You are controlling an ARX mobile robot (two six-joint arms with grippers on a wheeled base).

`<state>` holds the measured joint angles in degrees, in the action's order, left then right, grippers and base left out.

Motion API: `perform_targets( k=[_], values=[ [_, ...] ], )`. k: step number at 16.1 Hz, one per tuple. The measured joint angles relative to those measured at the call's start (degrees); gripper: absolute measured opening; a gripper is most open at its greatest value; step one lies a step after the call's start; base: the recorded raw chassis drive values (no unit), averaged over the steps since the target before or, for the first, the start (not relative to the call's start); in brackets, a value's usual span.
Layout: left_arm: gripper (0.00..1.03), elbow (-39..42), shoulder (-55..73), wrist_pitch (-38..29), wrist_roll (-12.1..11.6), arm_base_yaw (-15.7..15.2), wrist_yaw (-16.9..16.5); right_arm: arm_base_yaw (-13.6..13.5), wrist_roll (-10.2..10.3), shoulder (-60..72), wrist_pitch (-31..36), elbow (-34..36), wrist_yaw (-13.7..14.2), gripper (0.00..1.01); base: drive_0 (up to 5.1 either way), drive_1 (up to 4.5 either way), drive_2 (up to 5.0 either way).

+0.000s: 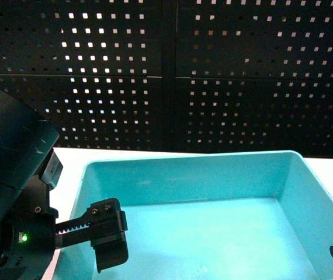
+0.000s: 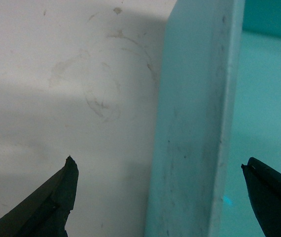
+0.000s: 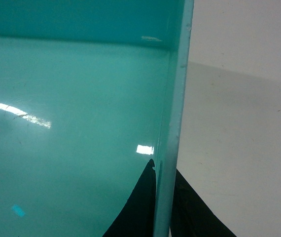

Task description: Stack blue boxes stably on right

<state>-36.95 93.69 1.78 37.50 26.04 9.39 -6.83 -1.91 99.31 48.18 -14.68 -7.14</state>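
End effectors at tub walls

Left end effector (image 2: 158, 170): fingers spread, straddling left wall of turquoise tub (image 1: 213, 175). Right end effector (image 3: 164, 197): fingers closed on tub's right wall. Tubs: one, on white bench (image 2: 56, 74). Open bench beside both walls; perforated panel (image 1: 213, 70) behind.

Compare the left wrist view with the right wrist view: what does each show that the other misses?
Only the left wrist view shows the left gripper open, its fingers spread to either side of the turquoise tub's left wall, one outside over the scuffed white table, one inside.

Only the right wrist view shows the right gripper closed on the tub's right wall, and the glossy tub floor with light reflections.

Both show the same turquoise tub, a wall between dark fingers, and white table beside it.
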Motion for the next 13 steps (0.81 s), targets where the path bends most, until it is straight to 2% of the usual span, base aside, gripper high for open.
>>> perform_targets(
  k=[3, 6, 7, 11, 13],
  values=[
    [0.95, 1.77, 0.07, -0.31, 2.78, 1.01, 0.15, -0.28, 0.04, 0.37, 2.14, 1.49, 0.63, 0.07, 0.0, 0.0, 0.0],
    [0.68, 2.34, 0.44, 0.5, 4.11, 2.1, 2.51, 0.48, 0.44, 2.69, 5.27, 1.88, 0.26, 0.07, 0.0, 0.0, 0.0],
    [0.02, 2.91, -0.72, 0.52, 1.27, 6.19, 5.6, -0.26, 0.7, 4.83, 12.2, 4.5, 0.44, 0.07, 0.0, 0.0, 0.0],
    [0.02, 2.93, -1.25, 1.33, 1.46, 6.64, 6.73, -0.15, 1.01, 4.85, 11.85, 4.11, -0.35, 0.07, 0.0, 0.0, 0.0],
    [0.02, 2.93, -3.41, 2.91, 1.42, 7.08, 7.08, 1.25, 1.33, 3.43, 8.17, 2.58, -2.01, 0.07, 0.0, 0.0, 0.0]
  ],
)
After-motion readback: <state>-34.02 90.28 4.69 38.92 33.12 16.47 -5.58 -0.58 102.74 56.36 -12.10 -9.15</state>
